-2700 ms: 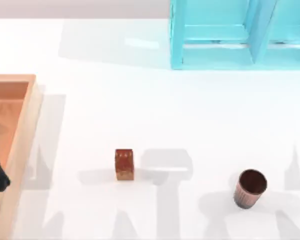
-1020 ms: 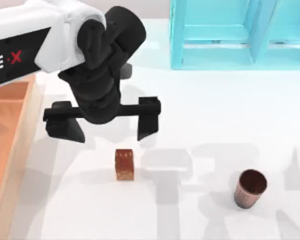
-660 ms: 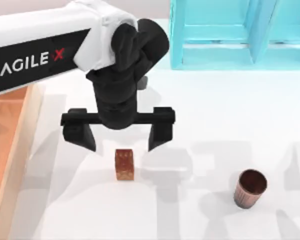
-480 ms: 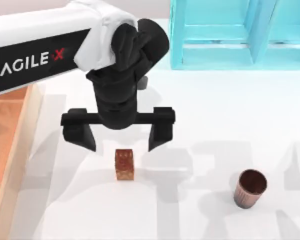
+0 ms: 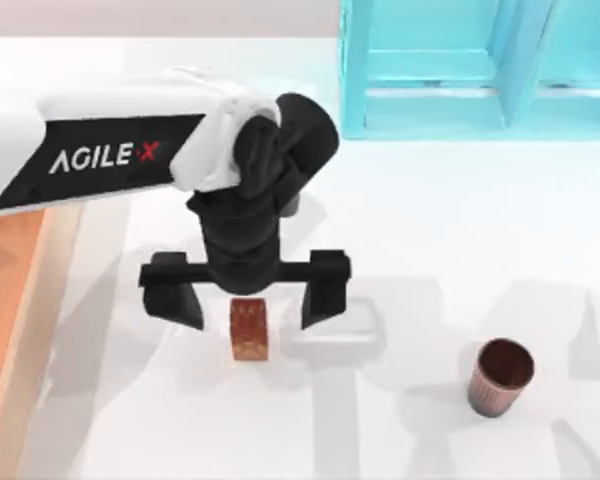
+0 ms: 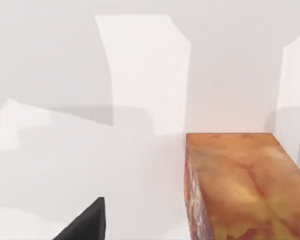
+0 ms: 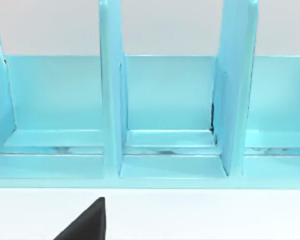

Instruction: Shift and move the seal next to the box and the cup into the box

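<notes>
Left gripper (image 5: 245, 302) has dropped astride seal (image 5: 248, 329), jaws wide; next: close, carry toward box (image 5: 20, 300) at nine o'clock.

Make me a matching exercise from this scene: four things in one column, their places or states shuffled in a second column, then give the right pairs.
Column one:
1. seal
2. cup
3. box
4. left claw

Column two:
A. at the table's left edge, partly under the white arm
B. open, fingers on either side of the reddish-brown block
C. upright on the table toward the right, apart from everything else
D. on the table between two black fingers

Pairs: 1-D, 2-C, 3-A, 4-B
</notes>
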